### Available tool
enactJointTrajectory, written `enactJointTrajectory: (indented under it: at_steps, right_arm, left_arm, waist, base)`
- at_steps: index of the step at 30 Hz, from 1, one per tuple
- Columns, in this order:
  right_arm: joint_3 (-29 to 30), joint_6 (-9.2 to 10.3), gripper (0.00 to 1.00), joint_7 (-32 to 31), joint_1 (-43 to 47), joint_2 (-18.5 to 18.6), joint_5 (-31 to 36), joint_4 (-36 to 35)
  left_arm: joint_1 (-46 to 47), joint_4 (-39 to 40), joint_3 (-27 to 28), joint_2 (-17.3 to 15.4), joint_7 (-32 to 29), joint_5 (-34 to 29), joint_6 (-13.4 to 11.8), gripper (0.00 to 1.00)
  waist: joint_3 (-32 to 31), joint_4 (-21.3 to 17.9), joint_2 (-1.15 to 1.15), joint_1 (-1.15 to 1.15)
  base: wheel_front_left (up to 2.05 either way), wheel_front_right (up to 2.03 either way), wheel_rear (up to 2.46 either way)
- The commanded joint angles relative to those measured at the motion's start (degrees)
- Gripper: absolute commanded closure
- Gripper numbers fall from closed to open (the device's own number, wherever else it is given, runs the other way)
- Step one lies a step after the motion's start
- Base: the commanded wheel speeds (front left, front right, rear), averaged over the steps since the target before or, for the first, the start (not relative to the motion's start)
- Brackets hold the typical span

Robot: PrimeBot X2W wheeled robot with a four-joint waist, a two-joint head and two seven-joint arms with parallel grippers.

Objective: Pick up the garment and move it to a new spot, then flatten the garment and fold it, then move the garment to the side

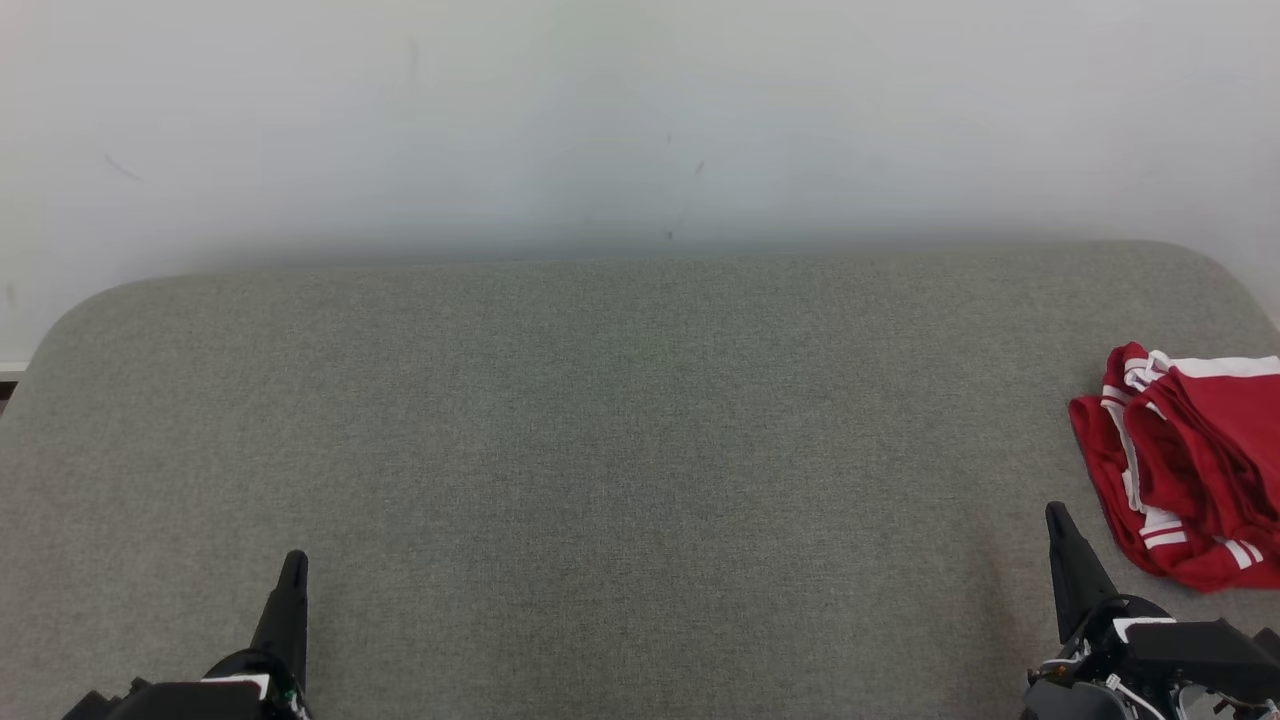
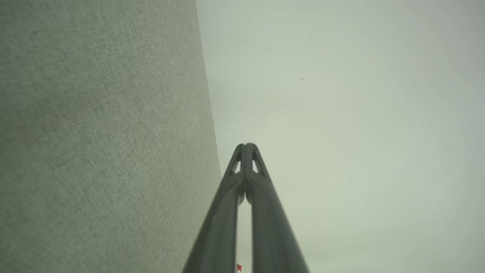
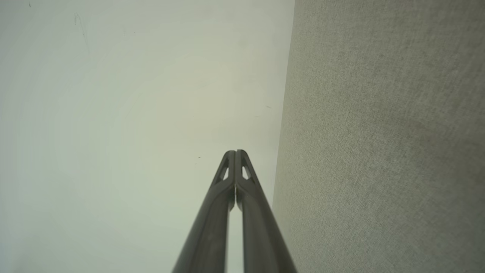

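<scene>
One garment [image 1: 1190, 470], red with white stripes, crumpled: lies just right of and slightly ahead of the right hand [image 1: 1056, 514], not touching it, and well apart from the left hand [image 1: 295, 558]. Both hands pressed closed, holding nothing, low over the grey worktop [image 1: 640, 450]. Hazard, as judged: layers bunched near the worktop's side edge; pinching one loose fold could drag the heap over that edge or lift it tangled.

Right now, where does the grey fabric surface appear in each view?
Head view: the grey fabric surface covers the lower part, under the white wall.
Left wrist view: the surface takes the left side, beside the left claw.
Right wrist view: the surface takes the right side, beside the right claw.
Shared landmark: the edge where surface meets wall.
</scene>
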State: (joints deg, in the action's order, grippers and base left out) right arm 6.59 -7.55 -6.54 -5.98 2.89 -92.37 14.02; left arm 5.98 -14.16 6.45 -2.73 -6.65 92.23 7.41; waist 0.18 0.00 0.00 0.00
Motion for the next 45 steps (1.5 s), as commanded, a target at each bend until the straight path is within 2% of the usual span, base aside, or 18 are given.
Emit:
enactJointTrajectory:
  at_steps: [1,45]
  right_arm:
    - [0.1,0.12,1.0,-0.1,-0.5,-0.1,-0.1,0.0]
    - [0.0,0.12,1.0,-0.1,-0.5,-0.1,-0.1,0.0]
  left_arm:
    - [0.6,0.2,0.2,-0.3,0.0,0.3,0.2,1.0]
    - [0.6,0.2,0.2,-0.3,0.0,0.4,0.2,1.0]
  waist:
    - [0.0,0.0,0.0,0.0]
    - [0.0,0.0,0.0,0.0]
  base:
    - [0.0,0.0,0.0]
    - [0.0,0.0,0.0]
